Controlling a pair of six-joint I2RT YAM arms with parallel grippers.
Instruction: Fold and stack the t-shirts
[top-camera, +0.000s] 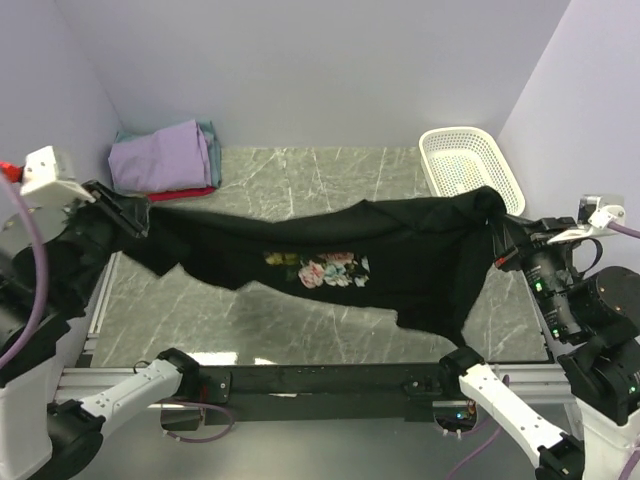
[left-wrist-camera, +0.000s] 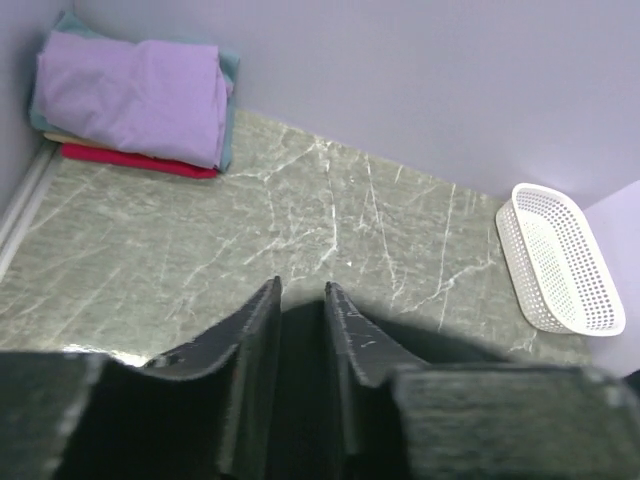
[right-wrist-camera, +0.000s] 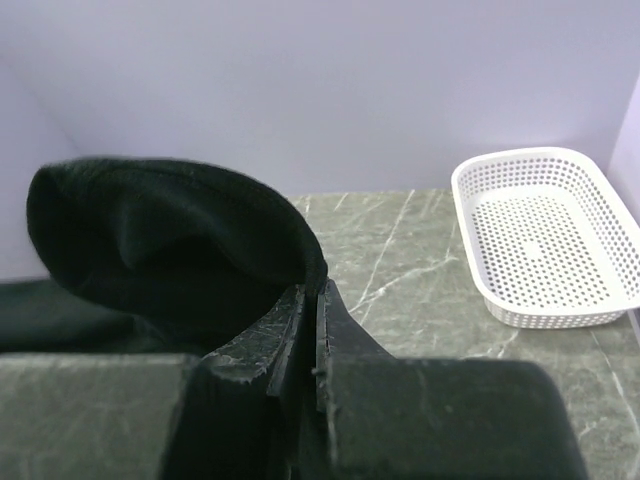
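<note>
RIGHT CLAW GRIPS, LEFT UNCLEAR: My right claw (right-wrist-camera: 310, 292) is pinched nearly closed on one end of the black shirt (top-camera: 400, 240). The cloth bunches into a dark hump just above and to the left of my fingertips. From that claw the shirt stretches leftward over the marble table (top-camera: 300, 180) to my left claw (top-camera: 128, 212). Its rose print (top-camera: 318, 268) faces up about midway between the two claws, and its lower edge sags toward my bases. The left claw's fingers (left-wrist-camera: 255, 340) stand a narrow way apart with only darkness between them. I cannot tell whether they grip the cloth, though from above the shirt's end reaches right up to them. Beyond the left claw, in the far corner, sits the stack of folded shirts (left-wrist-camera: 130, 95), lavender on top with teal and red beneath. The white basket (right-wrist-camera: 545, 235) lies beyond my right claw, off to its right.
</note>
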